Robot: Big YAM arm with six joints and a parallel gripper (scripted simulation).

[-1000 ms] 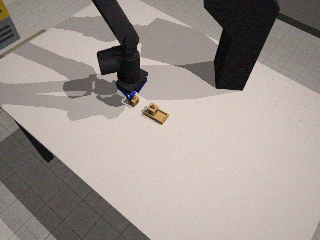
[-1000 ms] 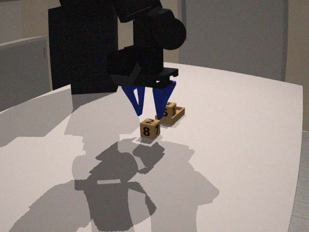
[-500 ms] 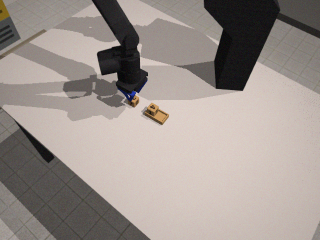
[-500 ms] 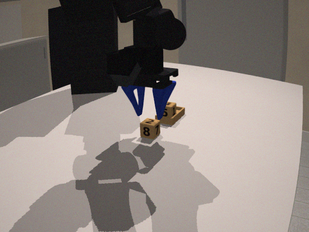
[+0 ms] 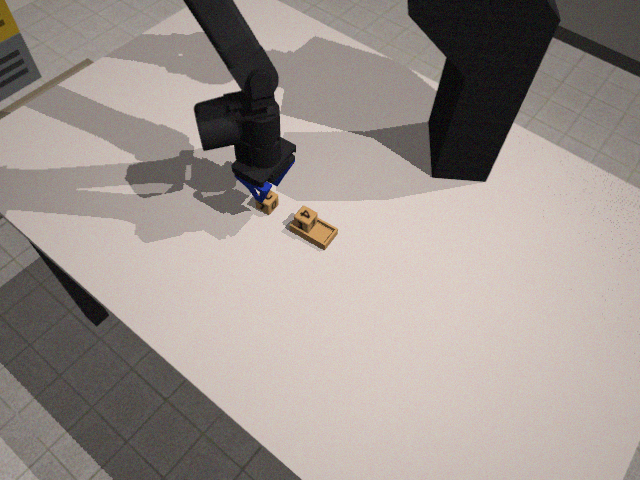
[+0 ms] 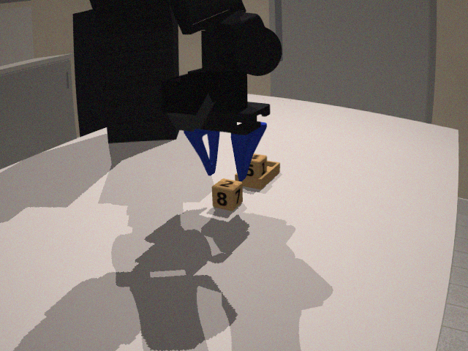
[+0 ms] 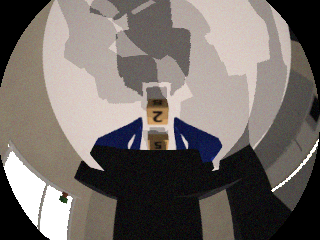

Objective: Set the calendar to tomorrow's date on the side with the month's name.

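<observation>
A: From the top view, where do things sit?

B: The wooden tray (image 5: 324, 233) lies flat on the white table (image 5: 413, 320), toward the table's far-left part, well away from the near and right edges. One cube (image 5: 306, 219) stands in the tray's left end, a 4 on its top face; the tray's other half holds no cube. The second cube (image 5: 268, 202) rests on the table just to the left of the tray, apart from it. The gripper (image 5: 261, 192) hangs directly above that loose cube, blue fingers pointing down.

A: And the exterior view?

B: The loose cube (image 6: 227, 194) sits flat on the table (image 6: 359, 227), showing 2 on top, 8 and 7 on the two sides facing the camera. The gripper (image 6: 224, 172) is above it, fingertips just over the cube's top face and not touching its sides. The jaws stand about half apart with nothing between them. Behind, the tray (image 6: 270, 170) holds the other cube (image 6: 256, 166), with a 5 and a 1 visible on its sides.

A: The wrist view?

B: It looks down past the black gripper body. The loose cube (image 7: 158, 115) appears centred between the blue fingers, a 2 on its top face, with overlapping shadows on the table (image 7: 234, 60) beyond. The tray's cube is partly in this view.
</observation>
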